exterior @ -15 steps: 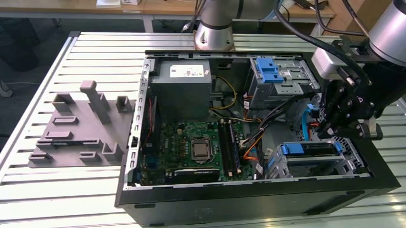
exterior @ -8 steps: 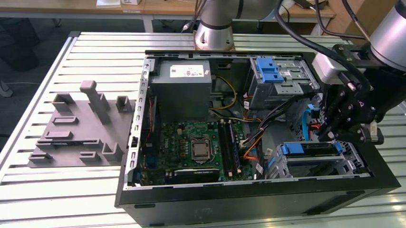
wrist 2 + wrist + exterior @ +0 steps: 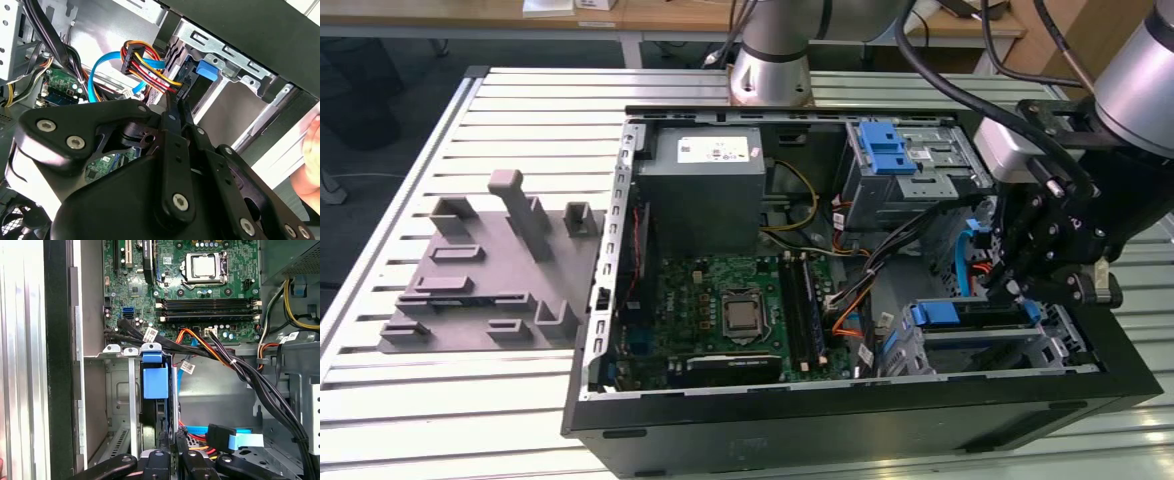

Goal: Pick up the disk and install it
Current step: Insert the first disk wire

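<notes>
We see the claw (image 3: 170,452) with its fingers nearly closed, just beside the disk (image 3: 154,385), which stands in its bay of the computer case (image 3: 854,420).

A robotics lab or workshop: beside the claw (image 3: 1051,285), an open computer case (image 3: 854,400) lies on a slatted metal workbench (image 3: 480,400).
</notes>
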You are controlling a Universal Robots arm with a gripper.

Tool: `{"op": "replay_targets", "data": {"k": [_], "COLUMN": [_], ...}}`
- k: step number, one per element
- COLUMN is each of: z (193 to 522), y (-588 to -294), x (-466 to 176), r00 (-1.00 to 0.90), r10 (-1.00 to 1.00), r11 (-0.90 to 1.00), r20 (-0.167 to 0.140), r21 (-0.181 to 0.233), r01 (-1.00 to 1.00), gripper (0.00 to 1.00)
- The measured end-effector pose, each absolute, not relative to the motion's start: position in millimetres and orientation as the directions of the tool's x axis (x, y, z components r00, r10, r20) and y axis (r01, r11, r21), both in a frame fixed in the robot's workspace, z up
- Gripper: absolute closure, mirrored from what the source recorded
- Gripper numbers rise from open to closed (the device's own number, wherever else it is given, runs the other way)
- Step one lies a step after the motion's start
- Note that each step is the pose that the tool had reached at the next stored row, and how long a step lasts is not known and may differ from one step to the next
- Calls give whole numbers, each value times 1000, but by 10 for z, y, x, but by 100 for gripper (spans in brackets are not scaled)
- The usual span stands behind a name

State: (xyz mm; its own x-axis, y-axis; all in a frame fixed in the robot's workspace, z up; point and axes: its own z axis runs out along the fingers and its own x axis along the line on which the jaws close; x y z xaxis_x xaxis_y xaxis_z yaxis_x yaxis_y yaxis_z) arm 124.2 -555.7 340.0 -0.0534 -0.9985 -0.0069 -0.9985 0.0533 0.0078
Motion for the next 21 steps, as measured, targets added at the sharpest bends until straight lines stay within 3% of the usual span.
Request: {"op": "replay_targets", "data": {"k": [21], "z": [3369], "y": [-5600], "x": [1242], "r00": [-50], "r10": [-999], "r11": [50], "r20": [-6], "r21": [16], "r01": [-999], "gripper": [84]}}
